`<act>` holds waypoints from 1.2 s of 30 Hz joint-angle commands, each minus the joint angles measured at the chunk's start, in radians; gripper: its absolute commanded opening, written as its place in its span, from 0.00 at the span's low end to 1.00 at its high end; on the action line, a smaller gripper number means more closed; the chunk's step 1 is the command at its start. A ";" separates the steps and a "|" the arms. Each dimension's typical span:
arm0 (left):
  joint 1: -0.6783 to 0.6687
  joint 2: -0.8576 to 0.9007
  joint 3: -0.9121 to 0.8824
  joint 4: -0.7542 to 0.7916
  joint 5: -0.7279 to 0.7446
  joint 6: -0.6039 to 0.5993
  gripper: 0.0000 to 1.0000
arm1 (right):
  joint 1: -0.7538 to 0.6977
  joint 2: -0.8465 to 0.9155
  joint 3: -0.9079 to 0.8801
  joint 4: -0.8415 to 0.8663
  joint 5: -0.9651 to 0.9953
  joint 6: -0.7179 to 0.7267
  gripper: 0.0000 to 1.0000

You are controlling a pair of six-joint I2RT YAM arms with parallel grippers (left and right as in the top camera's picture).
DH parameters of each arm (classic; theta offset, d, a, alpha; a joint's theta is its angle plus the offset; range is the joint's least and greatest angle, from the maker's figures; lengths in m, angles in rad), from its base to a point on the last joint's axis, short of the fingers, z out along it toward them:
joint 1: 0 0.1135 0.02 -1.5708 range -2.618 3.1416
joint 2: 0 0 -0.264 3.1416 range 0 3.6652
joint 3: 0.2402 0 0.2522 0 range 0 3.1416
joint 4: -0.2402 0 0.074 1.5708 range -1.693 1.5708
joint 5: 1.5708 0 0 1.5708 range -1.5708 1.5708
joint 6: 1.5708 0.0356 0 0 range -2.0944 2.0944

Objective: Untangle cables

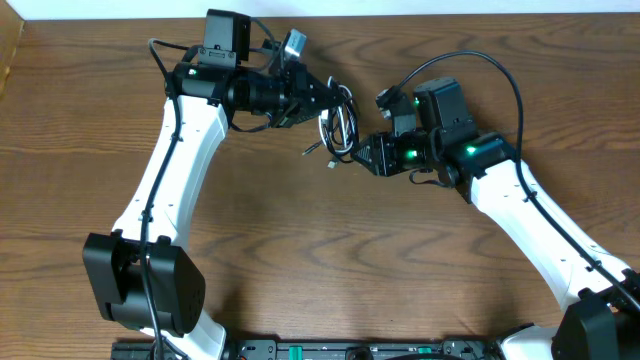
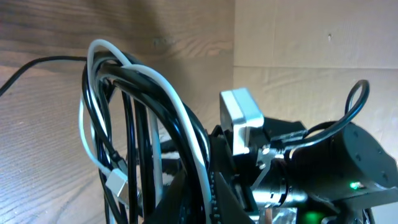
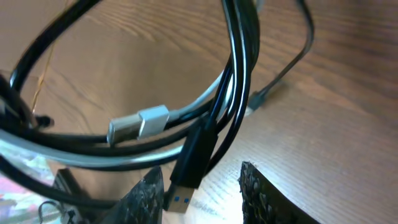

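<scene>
Above the brown wood-grain table [image 1: 300, 250], backed by pale wall [image 1: 400, 8], cables [image 1: 342, 125] bunch.

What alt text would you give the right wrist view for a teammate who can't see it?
Close-up of tangled black and white cables looping above a wooden table, with a silver plug and a black plug hanging among the strands. The black plug dangles between the parted fingers of the right hand at the bottom edge, not visibly clamped.
</scene>
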 commanded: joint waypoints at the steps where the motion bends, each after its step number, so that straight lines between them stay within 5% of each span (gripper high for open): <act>1: -0.003 0.004 0.007 -0.024 0.043 0.048 0.07 | -0.009 -0.006 0.007 0.022 0.037 0.030 0.36; 17: -0.066 0.004 0.007 -0.027 -0.008 0.080 0.08 | -0.022 -0.006 0.007 0.042 0.090 0.100 0.35; 36: 0.008 0.004 0.007 -0.019 -0.148 -0.071 0.08 | -0.022 -0.006 0.007 -0.072 -0.079 0.033 0.34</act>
